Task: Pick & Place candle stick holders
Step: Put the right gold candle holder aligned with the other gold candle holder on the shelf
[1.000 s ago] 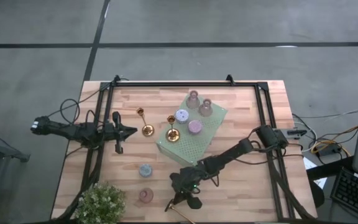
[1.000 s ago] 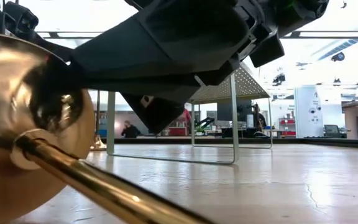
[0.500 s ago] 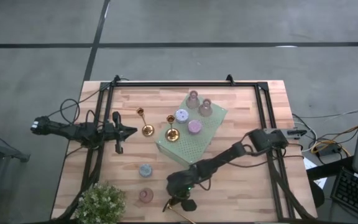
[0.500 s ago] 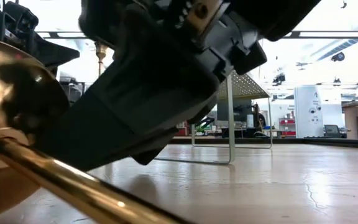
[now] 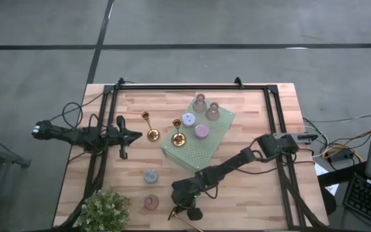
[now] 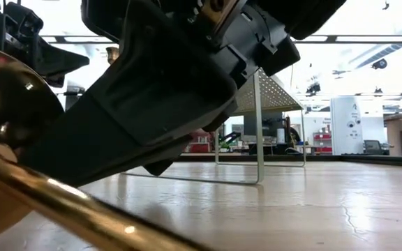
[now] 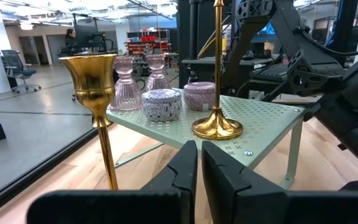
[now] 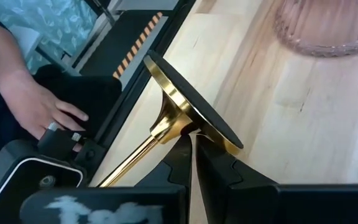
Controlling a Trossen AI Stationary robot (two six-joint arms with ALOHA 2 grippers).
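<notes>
With its jaws nearly together at the neck of the fallen candlestick (image 8: 179,127), just under the flared base, the right gripper (image 8: 191,146) looks pinched on it at the table's (image 5: 250,193) near edge, though true contact is hard to confirm. Judged from this, lift slowly and keep the long stem from swinging, steering clear of the pink holder (image 5: 151,202) close by. Left gripper (image 7: 199,163) waits with jaws almost shut beside a standing candlestick (image 7: 96,99), near the green stand (image 7: 260,121).

gold candlesticks (image 5: 151,132) | pale-green dotted block (image 5: 201,151) | lilac holder (image 5: 188,120) | blue holder (image 5: 150,176)
</notes>
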